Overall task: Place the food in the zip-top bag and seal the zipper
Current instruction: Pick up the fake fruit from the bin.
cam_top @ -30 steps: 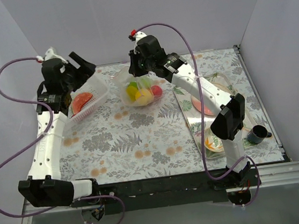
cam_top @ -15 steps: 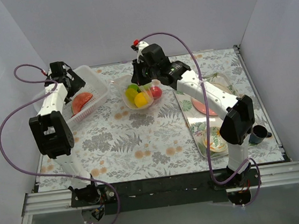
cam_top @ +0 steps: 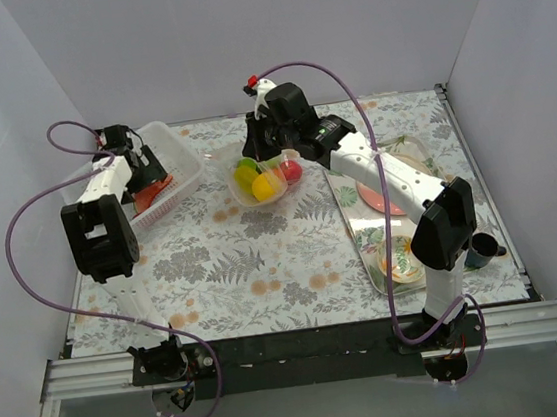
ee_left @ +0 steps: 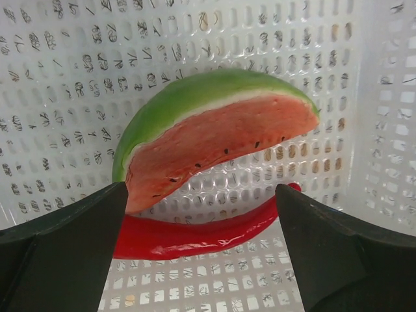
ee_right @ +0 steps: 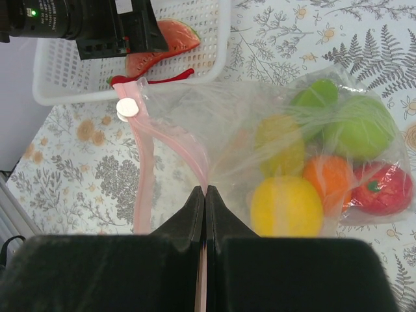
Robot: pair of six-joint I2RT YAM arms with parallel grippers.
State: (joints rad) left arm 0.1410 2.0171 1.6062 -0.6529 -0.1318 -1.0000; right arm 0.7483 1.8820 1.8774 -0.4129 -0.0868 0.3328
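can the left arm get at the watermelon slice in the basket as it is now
Probably yes. The left end effector is open over the white basket, a finger on each side of the watermelon slice. A red curved piece lies beside the slice and might get pinched too.

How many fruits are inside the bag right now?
6: a green apple at top, another green one beside it, a yellow fruit, an orange, a lemon, a red apple. Others may be hidden.

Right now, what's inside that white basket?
A watermelon slice lies in the white basket, with a red chili pepper next to it. The slice hides part of the pepper.
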